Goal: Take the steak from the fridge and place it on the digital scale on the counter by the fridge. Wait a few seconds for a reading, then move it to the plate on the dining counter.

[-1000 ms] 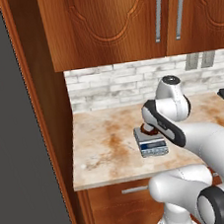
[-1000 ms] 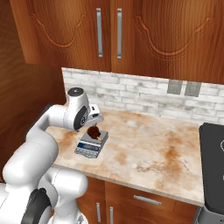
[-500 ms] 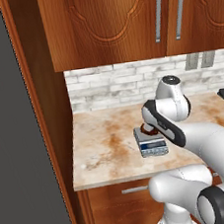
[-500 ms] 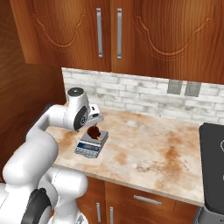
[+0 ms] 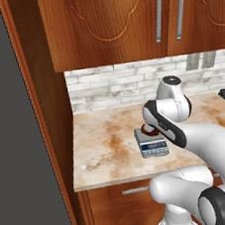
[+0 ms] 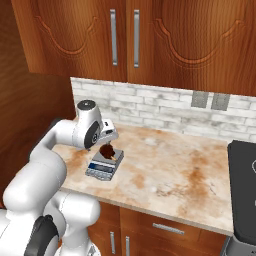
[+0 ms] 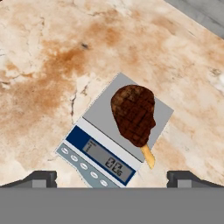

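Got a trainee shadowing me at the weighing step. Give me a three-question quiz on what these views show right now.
1. True or false: the steak lies on the digital scale.
2. The gripper is: A) shut on the steak, B) open above it, C) pressed on the display.
3. Fill in: the scale sits on the ___, below the wooden wall cabinets.

Key: 1 true, the meat rests on the grey platform, its pale bone end pointing past one edge. 2 B, fingertips spread wide, nothing between them. 3 counter.
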Tool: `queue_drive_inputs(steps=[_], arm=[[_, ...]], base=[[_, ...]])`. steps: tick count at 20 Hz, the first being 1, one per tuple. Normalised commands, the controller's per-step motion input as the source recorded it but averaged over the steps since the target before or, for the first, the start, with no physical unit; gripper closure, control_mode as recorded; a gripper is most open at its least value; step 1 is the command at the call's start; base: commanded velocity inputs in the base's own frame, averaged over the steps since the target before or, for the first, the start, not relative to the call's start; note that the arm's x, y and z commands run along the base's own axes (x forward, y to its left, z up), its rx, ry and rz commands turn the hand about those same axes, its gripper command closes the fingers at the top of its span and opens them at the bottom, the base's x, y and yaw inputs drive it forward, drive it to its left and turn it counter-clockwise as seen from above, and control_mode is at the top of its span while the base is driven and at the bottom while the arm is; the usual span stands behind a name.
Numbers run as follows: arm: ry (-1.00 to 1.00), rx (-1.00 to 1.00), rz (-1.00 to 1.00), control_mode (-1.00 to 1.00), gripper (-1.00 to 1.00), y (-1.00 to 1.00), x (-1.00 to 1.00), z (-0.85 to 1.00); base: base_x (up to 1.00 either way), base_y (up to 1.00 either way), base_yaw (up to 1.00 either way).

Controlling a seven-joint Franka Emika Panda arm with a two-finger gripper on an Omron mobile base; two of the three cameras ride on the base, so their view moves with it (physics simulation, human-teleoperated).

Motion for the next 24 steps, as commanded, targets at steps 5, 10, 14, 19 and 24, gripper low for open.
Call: queue_drive_inputs(steps=[5,10,14,19,24], arm=[[0.00,0.00,0.00,-1.00,-1.00,0.00,0.00,0.00],[0.00,0.00,0.00,-1.00,-1.00,0.00,0.00,0.00],[0.00,0.00,0.00,-1.00,-1.00,0.00,0.00,0.00],[0.00,0.00,0.00,-1.00,-1.00,-0.01,0.02,-0.20],[0.00,0.00,0.00,-1.00,-1.00,0.00,0.16,-0.22]], base=[[0.00,0.00,0.00],[0.00,0.00,0.00],[0.00,0.00,0.00],[0.00,0.00,0.00],[0.00,0.00,0.00]])
